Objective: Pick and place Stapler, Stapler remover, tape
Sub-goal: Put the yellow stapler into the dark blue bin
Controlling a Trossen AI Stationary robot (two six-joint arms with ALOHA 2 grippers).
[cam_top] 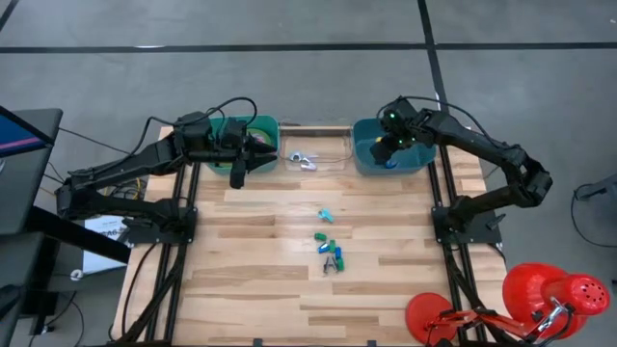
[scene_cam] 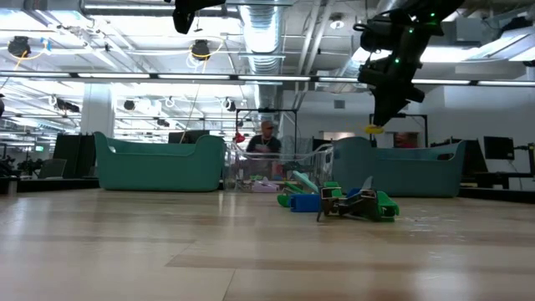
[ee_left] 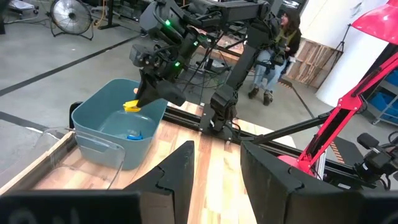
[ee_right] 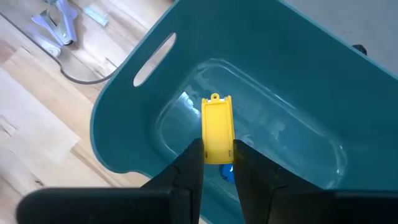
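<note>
My right gripper (cam_top: 386, 152) hangs over the blue bin (cam_top: 359, 145) at the table's far right, shut on a small yellow stapler-like piece (ee_right: 217, 127). A blue piece (ee_right: 227, 175) lies on the bin's floor below it. My left gripper (cam_top: 238, 178) is open and empty, beside the green bin (cam_top: 273, 125) at the far left. Several small green and blue pieces (cam_top: 328, 246) lie on the table's middle. A green tape roll shows in the green bin. My right gripper pinches the yellow piece by its near end (ee_right: 217, 155) between its two fingers, which point down from above and lie along it. The piece is lifted clear, and its free end (ee_right: 215, 99) juts past the fingertips over the bin's inside.
A clear tray (cam_top: 333, 162) stands between the two bins and holds light purple tools (cam_top: 302, 160). A red stand (cam_top: 549, 294) sits at the table's near right corner. A person (scene_cam: 266, 138) is in the room behind the table. Bare wood lies near the front.
</note>
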